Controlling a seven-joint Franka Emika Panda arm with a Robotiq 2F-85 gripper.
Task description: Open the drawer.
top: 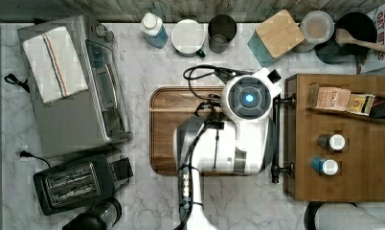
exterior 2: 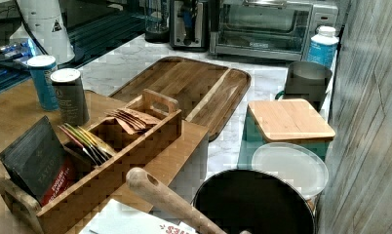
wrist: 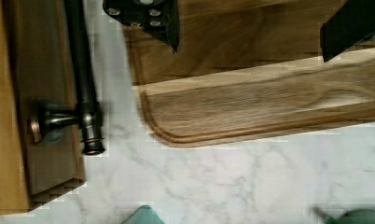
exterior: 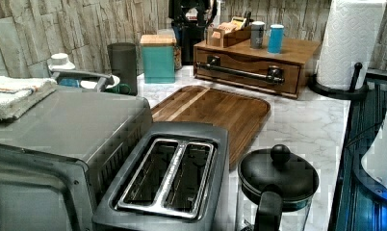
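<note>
I see one drawer (exterior: 247, 73) with one black bar handle (wrist: 82, 70) on two mounts; my gripper (wrist: 251, 30) stands wide, holding nothing.

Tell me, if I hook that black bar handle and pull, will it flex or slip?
Likely rigid: the handle looks like metal on two mounts. Its round, smooth bar may slip in the open gripper. The cabinet might slide on the smooth marble counter.

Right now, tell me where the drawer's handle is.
The black bar handle runs across the drawer front, at the top of the left view, facing the wooden tray, just below the two canisters on the cabinet.
</note>
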